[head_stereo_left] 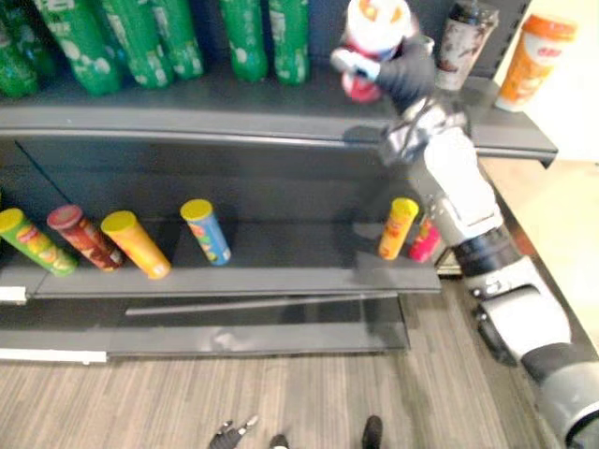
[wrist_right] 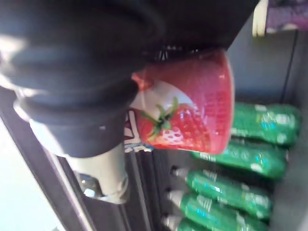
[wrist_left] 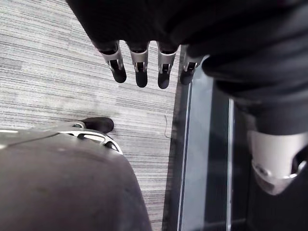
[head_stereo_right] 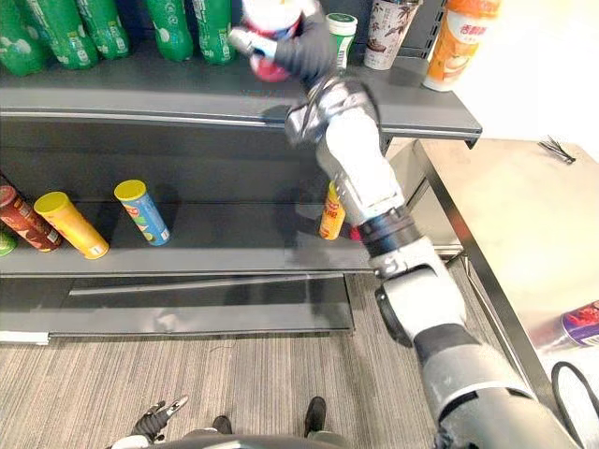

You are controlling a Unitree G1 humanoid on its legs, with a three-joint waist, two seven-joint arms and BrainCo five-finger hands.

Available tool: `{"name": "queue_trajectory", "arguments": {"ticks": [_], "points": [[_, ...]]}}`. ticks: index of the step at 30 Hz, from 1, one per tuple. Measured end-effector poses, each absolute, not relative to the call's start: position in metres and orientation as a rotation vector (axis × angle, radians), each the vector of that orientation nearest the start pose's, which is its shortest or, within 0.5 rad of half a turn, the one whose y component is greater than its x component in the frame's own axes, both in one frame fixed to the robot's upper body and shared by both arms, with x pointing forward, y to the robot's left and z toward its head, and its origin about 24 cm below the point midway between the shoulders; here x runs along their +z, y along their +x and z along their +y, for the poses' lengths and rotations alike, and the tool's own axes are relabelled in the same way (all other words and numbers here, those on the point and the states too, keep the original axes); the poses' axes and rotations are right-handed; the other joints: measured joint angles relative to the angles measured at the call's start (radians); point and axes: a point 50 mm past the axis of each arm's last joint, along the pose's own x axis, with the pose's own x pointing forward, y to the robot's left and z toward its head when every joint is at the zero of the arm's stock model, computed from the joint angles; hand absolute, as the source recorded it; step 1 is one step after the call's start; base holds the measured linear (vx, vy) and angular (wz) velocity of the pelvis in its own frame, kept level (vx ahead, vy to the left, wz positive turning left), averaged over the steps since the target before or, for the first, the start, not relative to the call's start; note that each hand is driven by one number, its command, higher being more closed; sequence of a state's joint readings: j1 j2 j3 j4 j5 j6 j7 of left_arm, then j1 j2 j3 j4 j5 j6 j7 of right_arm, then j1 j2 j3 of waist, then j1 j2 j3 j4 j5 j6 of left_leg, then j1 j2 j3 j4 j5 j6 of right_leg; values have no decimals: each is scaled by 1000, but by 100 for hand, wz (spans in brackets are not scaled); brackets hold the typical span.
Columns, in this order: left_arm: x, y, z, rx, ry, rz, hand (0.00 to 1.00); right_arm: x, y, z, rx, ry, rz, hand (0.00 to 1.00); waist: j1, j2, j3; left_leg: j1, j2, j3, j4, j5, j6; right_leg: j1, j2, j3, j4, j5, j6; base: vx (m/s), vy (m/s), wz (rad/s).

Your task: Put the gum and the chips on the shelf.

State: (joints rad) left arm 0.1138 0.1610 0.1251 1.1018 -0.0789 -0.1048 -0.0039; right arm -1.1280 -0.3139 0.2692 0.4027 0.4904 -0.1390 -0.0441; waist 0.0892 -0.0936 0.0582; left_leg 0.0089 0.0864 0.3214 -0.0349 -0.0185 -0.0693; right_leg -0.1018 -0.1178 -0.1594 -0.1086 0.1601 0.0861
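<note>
Left hand: hangs low over the floor, fingers straight and spread, holding nothing. Upper shelf, to the left of the right hand: a row of green bottles. Lower shelf, well below and to the left of that hand: four chip cans lean in a row, coloured green, red-brown, orange and blue. Right hand: raised to the upper shelf, fingers and thumb clamped round the gum tub, which is red with a strawberry print and a white top. The tub is tilted, its base close to the shelf surface; I cannot tell whether it touches. Below the hand, beside the forearm: a yellow can and a pink can on the lower shelf. To the right of the hand, on the upper shelf: a dark cup, then an orange cup. Judgement: the step in hand is placing the gum, and it is not yet released. Neither hand holds chips, so which can is the task's own I cannot say. The next move calls for righting the tub, seating its base flat in the gap between bottles and cups, then opening the fingers and drawing back without clipping either neighbour.
</note>
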Motion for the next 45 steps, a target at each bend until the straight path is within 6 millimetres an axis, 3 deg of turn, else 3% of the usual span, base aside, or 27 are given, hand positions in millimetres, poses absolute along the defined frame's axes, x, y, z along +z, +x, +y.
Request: {"name": "queue_trajectory", "arguments": {"ticks": [6,15,27,28,45], "points": [[-157,82,232,285,-12,1063,0,324,376,-96,291,19,-698,100,1,-7,28,0,5,3,0,-3,-4,-2,5,4,0,0,0,4,-5,-1],[-154,94,231,272,-5,1034,0,313,393,-118,184,50,-585,100,0,-4,68,-21,9,25,0,-6,-7,-36,13,22,0,5,-6,29,-12,-7],[-153,100,228,264,-10,1012,0,309,396,-119,191,2,-568,100,0,7,78,-17,11,26,4,-6,-7,-34,15,31,0,6,-7,2,-1,0],[-153,100,228,264,-10,1012,0,309,396,-120,187,-10,-568,0,0,7,78,-16,11,27,3,-6,-7,-34,15,31,0,6,-7,0,0,0],[-153,100,228,263,-10,1011,0,306,398,-123,182,-22,-561,0,-1,7,87,2,11,32,1,-7,-8,-18,15,35,0,6,-7,0,0,0]]}}
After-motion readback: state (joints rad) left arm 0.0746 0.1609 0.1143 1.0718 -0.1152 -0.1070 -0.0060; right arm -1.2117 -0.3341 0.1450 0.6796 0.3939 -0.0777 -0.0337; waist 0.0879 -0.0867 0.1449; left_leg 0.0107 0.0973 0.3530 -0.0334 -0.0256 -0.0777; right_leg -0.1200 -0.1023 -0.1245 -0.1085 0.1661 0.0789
